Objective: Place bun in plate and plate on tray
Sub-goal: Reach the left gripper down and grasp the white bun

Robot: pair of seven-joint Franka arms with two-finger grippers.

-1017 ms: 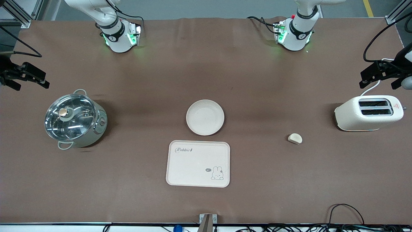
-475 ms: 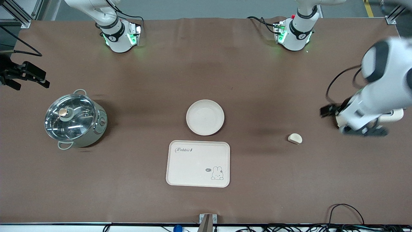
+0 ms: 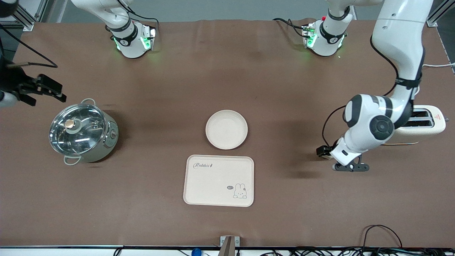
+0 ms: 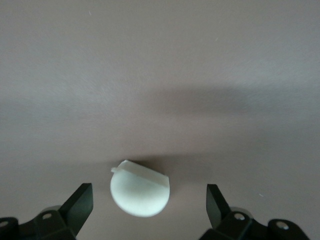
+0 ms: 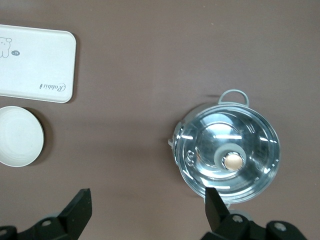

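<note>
The bun (image 4: 140, 195), a small cream half-round lump, lies on the brown table below the open fingers of my left gripper (image 4: 148, 198), untouched. In the front view the left gripper (image 3: 336, 159) hangs low over that spot and hides the bun. The round cream plate (image 3: 226, 129) sits empty mid-table. The tray (image 3: 218, 180) printed "Rabbit" lies just nearer the camera than the plate, also empty. My right gripper (image 3: 42, 90) is open and empty, in the air beside the pot at the right arm's end. The right wrist view shows that gripper (image 5: 147, 200), the tray (image 5: 35, 65) and the plate (image 5: 17, 136).
A steel pot with a glass lid (image 3: 83, 132) stands toward the right arm's end; it also shows in the right wrist view (image 5: 227, 152). A cream toaster (image 3: 428, 124) stands toward the left arm's end, partly covered by the left arm. Cables lie along the front edge.
The left arm has swung in from the table's end and come down over the bun, which it now hides in the front view. The right gripper has shifted slightly toward the pot.
</note>
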